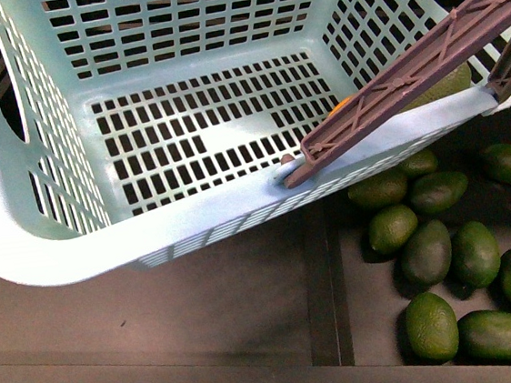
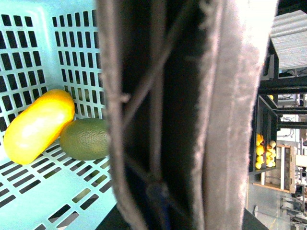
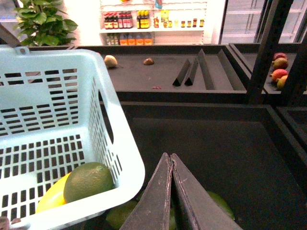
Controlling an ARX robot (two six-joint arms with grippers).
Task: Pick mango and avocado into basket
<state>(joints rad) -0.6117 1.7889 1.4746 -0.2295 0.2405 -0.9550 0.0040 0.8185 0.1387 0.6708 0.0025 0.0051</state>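
The pale aqua basket (image 1: 195, 221) hangs tilted over the dark shelf and fills most of the front view. Its brown handle (image 1: 407, 70) crosses the near right corner. Up close in the left wrist view, that handle (image 2: 182, 115) is what my left gripper is shut on; the fingers themselves do not show. Inside the basket lie the yellow mango (image 2: 38, 127) and, touching it, a green avocado (image 2: 86, 139). My right gripper (image 3: 170, 156) is shut and empty just outside the basket rim (image 3: 129, 163), above loose avocados. In its view, the avocado (image 3: 88, 181) half covers the mango (image 3: 50, 199).
Several dark green avocados (image 1: 445, 254) fill the bin at the lower right, beyond a raised divider (image 1: 323, 267). Further off stand a dark shelf with wedge dividers (image 3: 192, 72), a black upright post (image 3: 268, 48) and red-yellow fruit (image 3: 278, 67).
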